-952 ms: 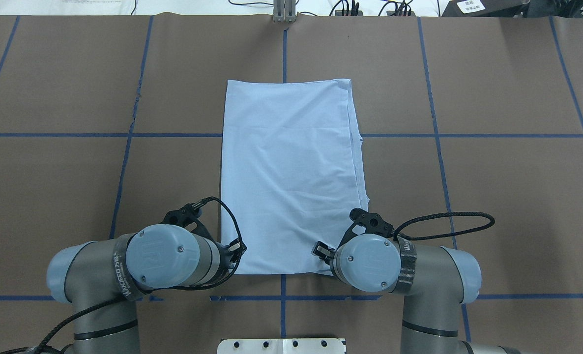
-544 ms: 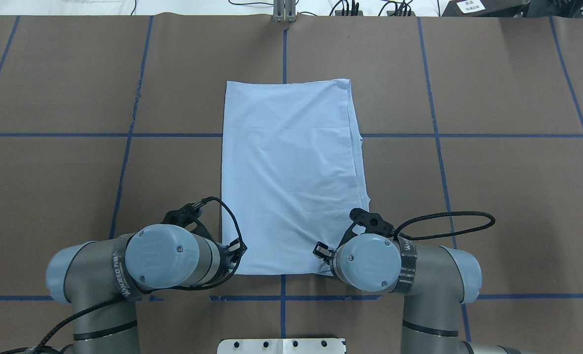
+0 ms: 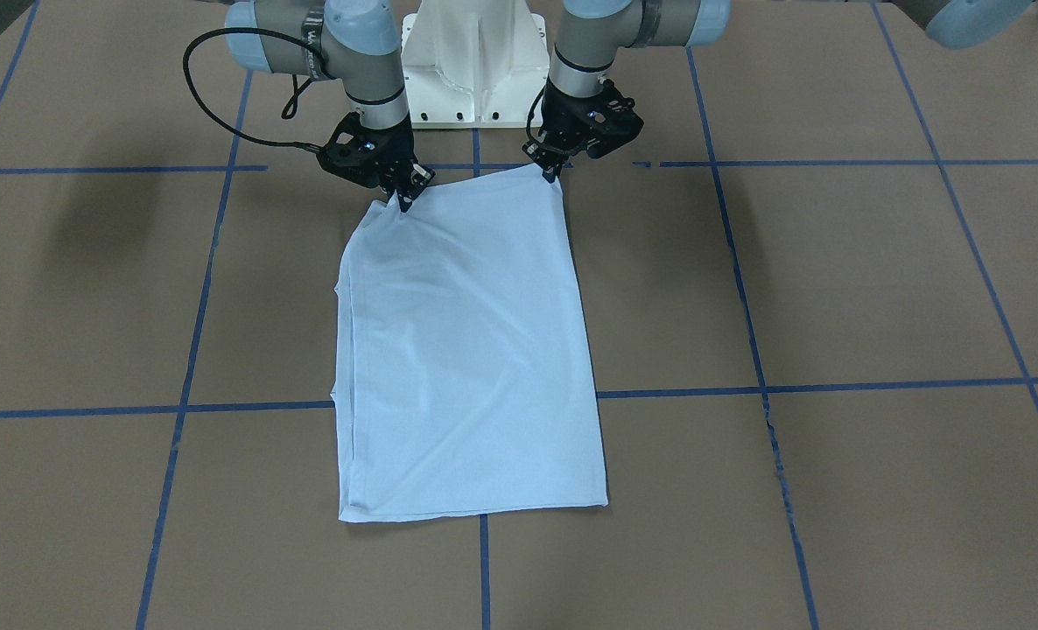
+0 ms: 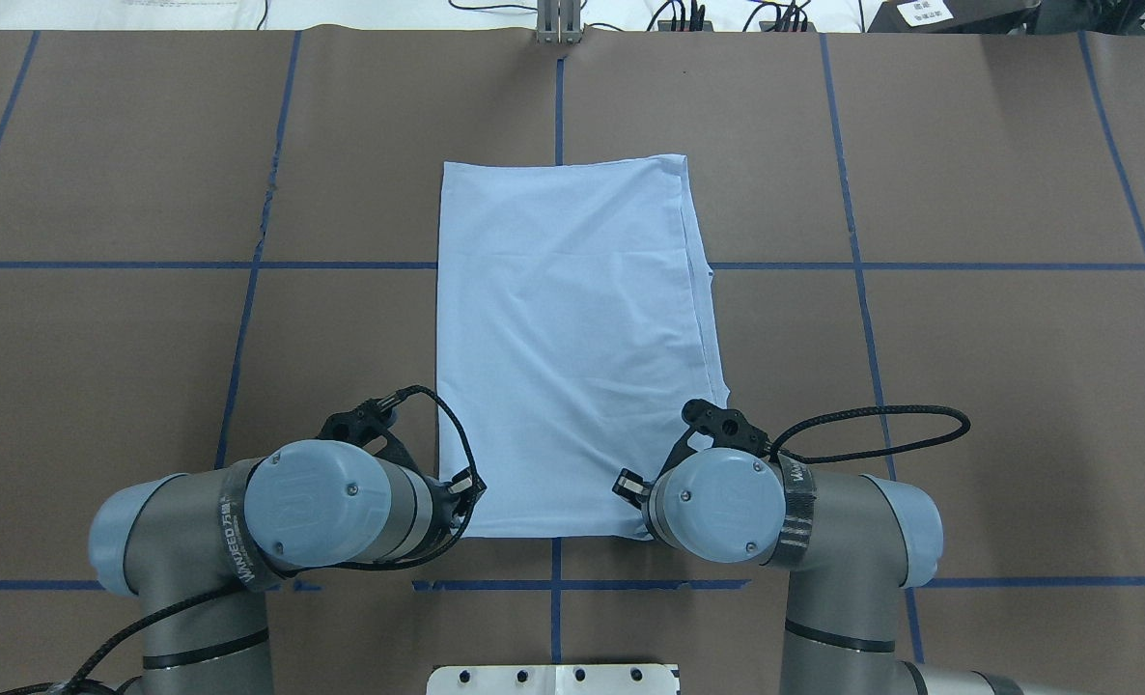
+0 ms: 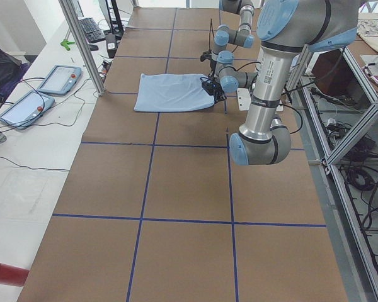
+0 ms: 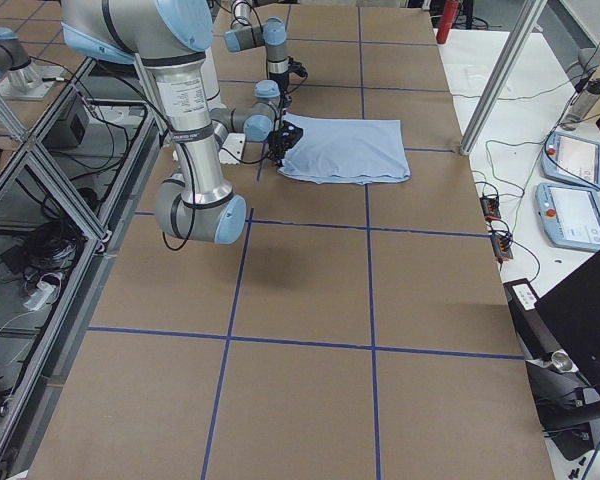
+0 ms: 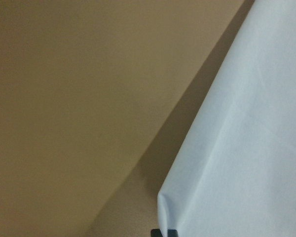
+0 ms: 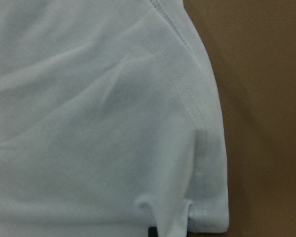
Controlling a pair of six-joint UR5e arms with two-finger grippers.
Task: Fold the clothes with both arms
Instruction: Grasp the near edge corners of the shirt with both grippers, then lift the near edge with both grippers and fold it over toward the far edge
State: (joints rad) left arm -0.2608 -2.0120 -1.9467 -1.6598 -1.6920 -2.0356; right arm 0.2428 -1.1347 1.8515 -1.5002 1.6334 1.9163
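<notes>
You have the light blue T-shirt (image 4: 572, 338) lying folded into a tall rectangle in the middle of the table (image 4: 968, 386), its long sides running from 12 to 6 o'clock in the overhead view. Its layered edges, with a stitched hem, sit along the 3 o'clock side; the 9 o'clock side is a smooth fold. Both grippers are at the end nearest the robot. Your left gripper (image 3: 555, 173) is at the shirt's 7 o'clock corner, jaws closed and pinching the cloth. In the left wrist view the corner puckers at the dark fingertip (image 7: 164, 232) at 6 o'clock, and a shadow runs beside the edge on the brown surface. Your right gripper (image 3: 406, 199) is at the 5 o'clock corner, still closing on the fabric, which bunches into small creases at its tips. The right wrist view shows that pucker just above the fingertip (image 8: 152, 232), with the hem at 3 o'clock. The rest of the shirt lies flat across the blue tape lines (image 4: 920, 265), lightly wrinkled
</notes>
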